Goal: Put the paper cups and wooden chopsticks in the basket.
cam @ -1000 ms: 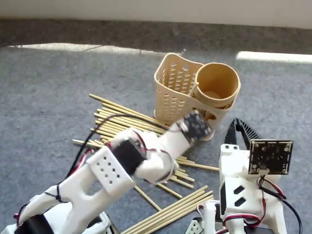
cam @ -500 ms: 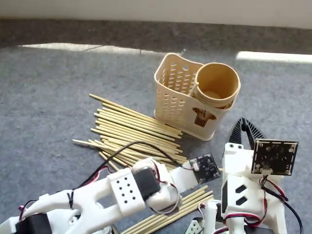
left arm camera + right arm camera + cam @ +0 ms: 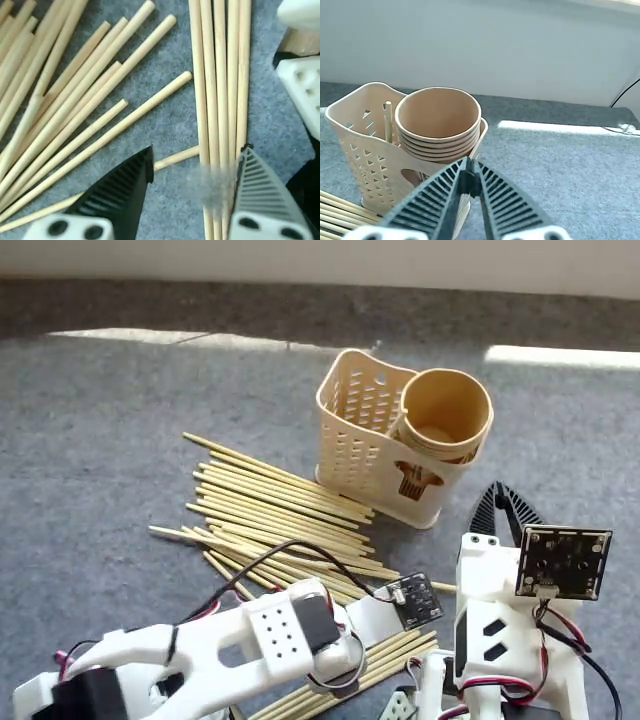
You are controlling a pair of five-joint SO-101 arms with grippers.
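A cream plastic basket point(image 3: 365, 435) stands upright at the back with a stack of paper cups point(image 3: 445, 415) in one end. In the right wrist view the basket point(image 3: 362, 147) also holds one upright chopstick point(image 3: 388, 120) beside the cups point(image 3: 440, 117). Many wooden chopsticks point(image 3: 270, 510) lie spread on the grey carpet in front of the basket. My left gripper point(image 3: 196, 155) is open low over a bundle of parallel chopsticks point(image 3: 220, 90), with nothing held. My right gripper point(image 3: 505, 508) is shut and empty, just right of the basket, and in its own view the right gripper point(image 3: 470, 175) points at the cups.
A second bundle of chopsticks point(image 3: 375, 660) lies near the front between the two arm bases. The left arm point(image 3: 260, 640) stretches low across the front left. A pale wall point(image 3: 520, 45) runs behind the carpet, and open carpet lies to the left and far right.
The left arm has drawn back from the basket toward the front and dropped low over the chopsticks. The right gripper shifted slightly and stays shut.
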